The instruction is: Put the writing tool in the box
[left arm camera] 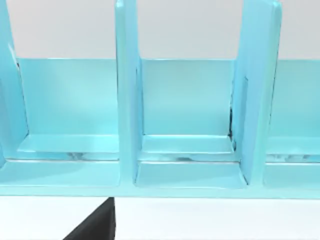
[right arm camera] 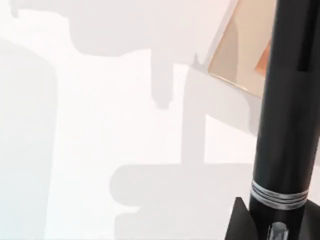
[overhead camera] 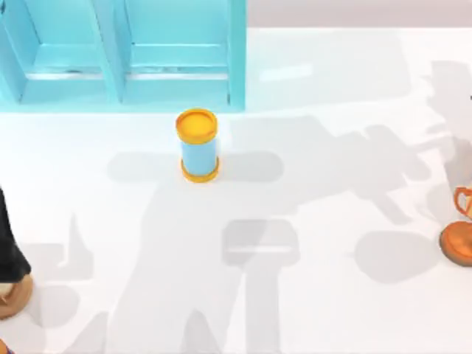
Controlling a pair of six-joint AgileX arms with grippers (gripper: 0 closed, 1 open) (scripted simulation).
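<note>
A slim black writing tool [right arm camera: 282, 115] with a pale ringed band near its lower end runs close past the right wrist camera. A dark part of my right gripper [right arm camera: 241, 220] lies against its side. The box [overhead camera: 125, 51] is a light blue open case with upright dividers at the table's back left. In the left wrist view its compartments [left arm camera: 187, 107] face the camera from close by, with a dark part of my left gripper [left arm camera: 95, 225] low in front of the front rim.
A blue cylinder with orange ends [overhead camera: 198, 145] stands upright in front of the box's right end. A dark object on a brown base [overhead camera: 11, 284] sits at the left edge and an orange object [overhead camera: 459, 236] at the right edge. A tan plate [right arm camera: 239, 52] lies beyond the writing tool.
</note>
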